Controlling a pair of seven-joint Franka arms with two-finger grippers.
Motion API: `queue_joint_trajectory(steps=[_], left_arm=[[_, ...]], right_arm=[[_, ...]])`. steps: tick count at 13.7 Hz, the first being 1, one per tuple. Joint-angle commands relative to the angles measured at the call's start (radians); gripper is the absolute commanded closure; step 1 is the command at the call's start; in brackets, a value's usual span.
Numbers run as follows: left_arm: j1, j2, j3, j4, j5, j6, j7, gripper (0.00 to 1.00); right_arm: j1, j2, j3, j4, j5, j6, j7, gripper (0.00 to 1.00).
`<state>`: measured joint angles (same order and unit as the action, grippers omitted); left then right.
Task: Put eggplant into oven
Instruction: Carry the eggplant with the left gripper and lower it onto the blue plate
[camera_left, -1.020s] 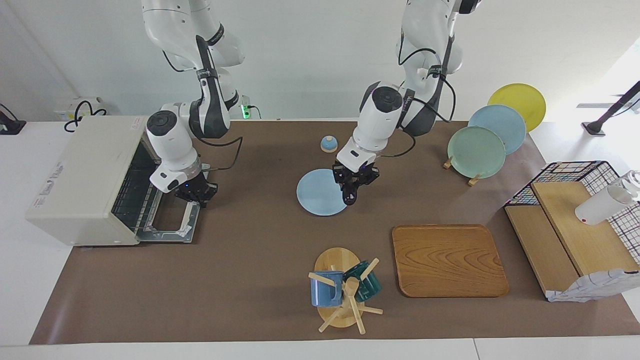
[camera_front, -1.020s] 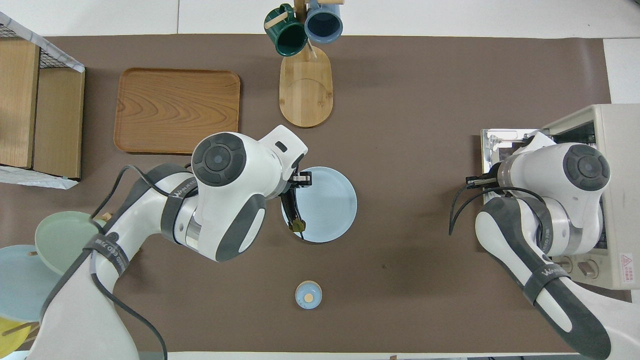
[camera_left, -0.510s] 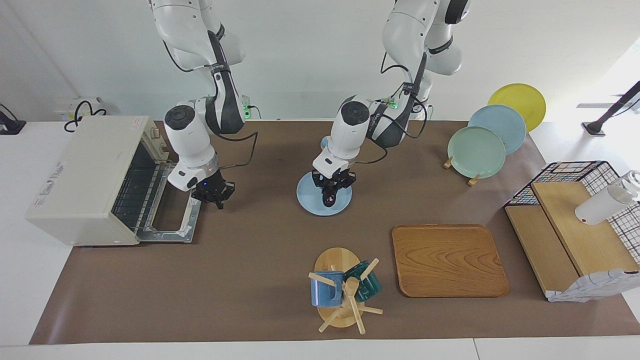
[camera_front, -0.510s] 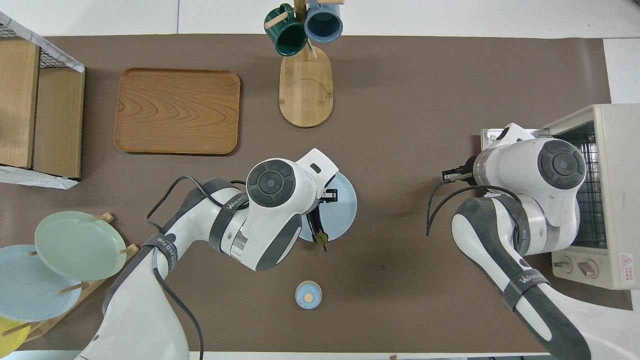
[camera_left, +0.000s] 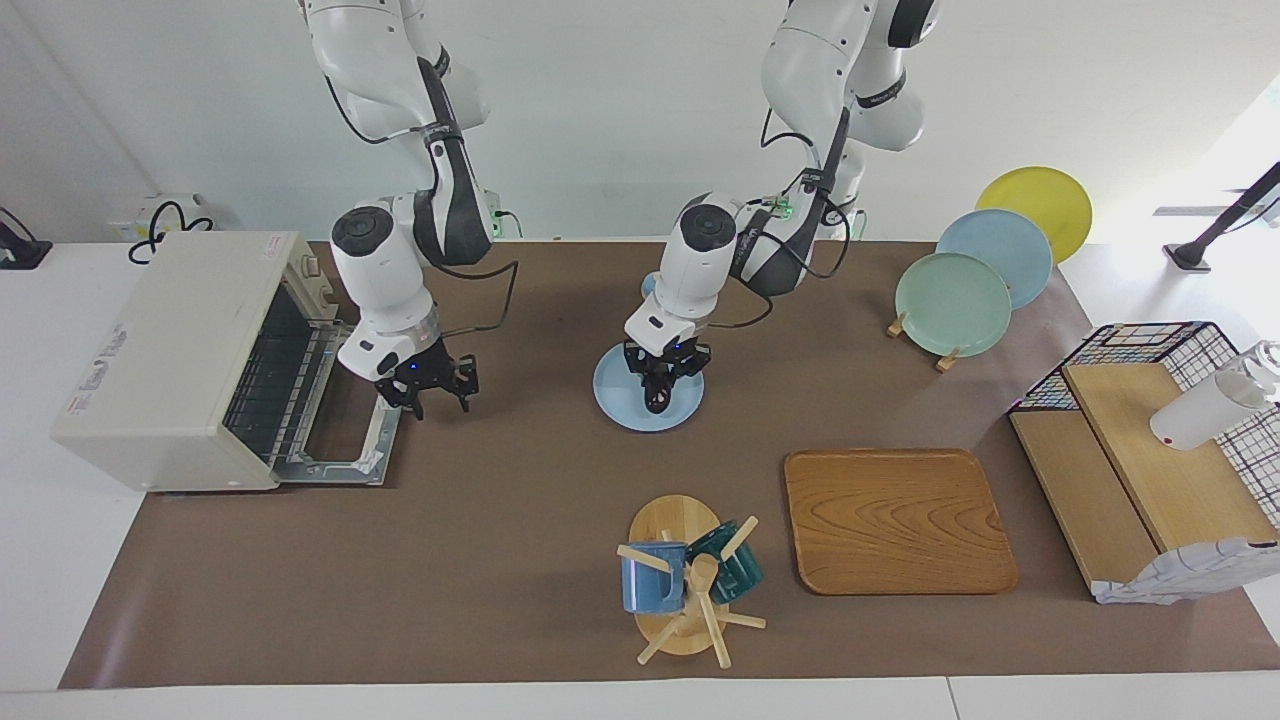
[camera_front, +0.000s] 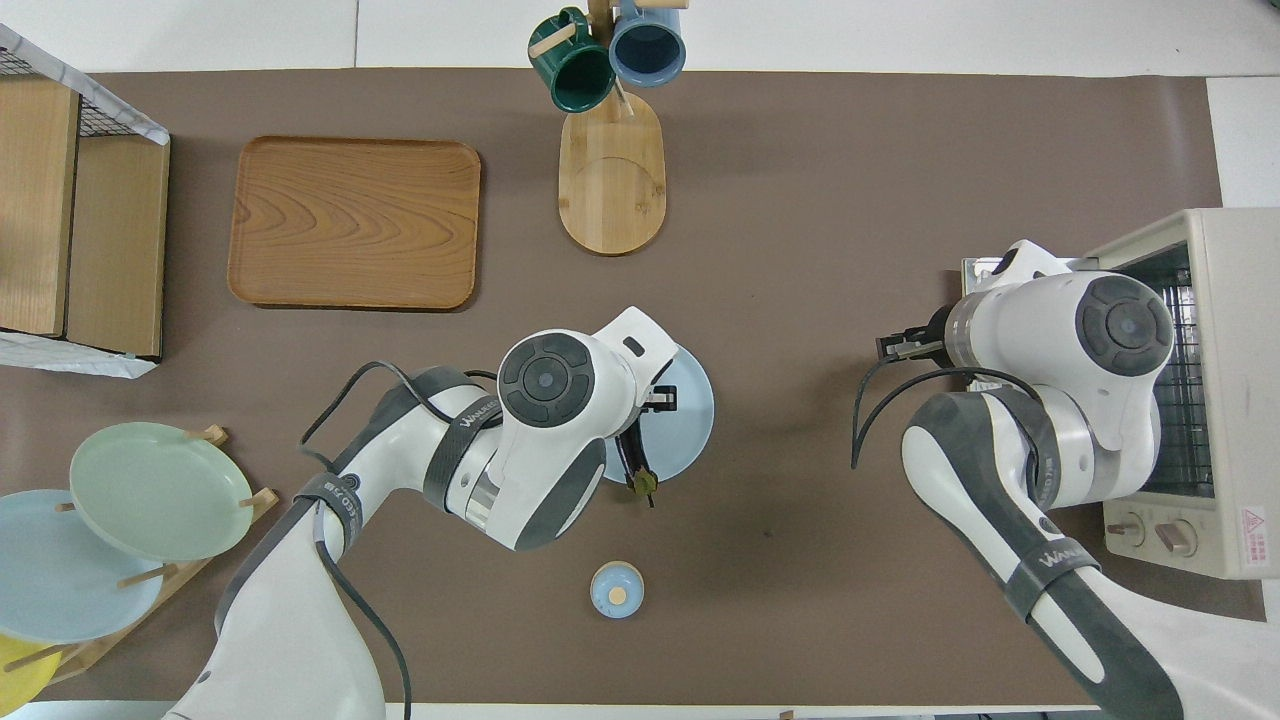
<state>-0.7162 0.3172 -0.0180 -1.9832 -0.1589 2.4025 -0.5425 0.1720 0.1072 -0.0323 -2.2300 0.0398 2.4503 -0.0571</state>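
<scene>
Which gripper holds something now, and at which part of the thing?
The left gripper is letting go of the eggplant on the blue plate; the exact part is hidden. The right gripper holds nothing.

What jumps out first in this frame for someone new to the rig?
The left gripper hangs over the light blue plate mid-table, letting go of the dark eggplant, whose green stem end shows past the plate's rim nearer the robots. At the right arm's end of the table the cream oven stands with its door dropped open and rack exposed, and the right gripper hovers open beside that door.
</scene>
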Motion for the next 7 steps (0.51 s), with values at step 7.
queue_joint_trajectory(steps=[7], left_arm=[[0.285,-0.171,0.024,0.199,-0.013,-0.441,0.192,0.00]], right_arm=[[0.052,-0.001,-0.004,0.068,0.023,-0.092,0.000,0.00]])
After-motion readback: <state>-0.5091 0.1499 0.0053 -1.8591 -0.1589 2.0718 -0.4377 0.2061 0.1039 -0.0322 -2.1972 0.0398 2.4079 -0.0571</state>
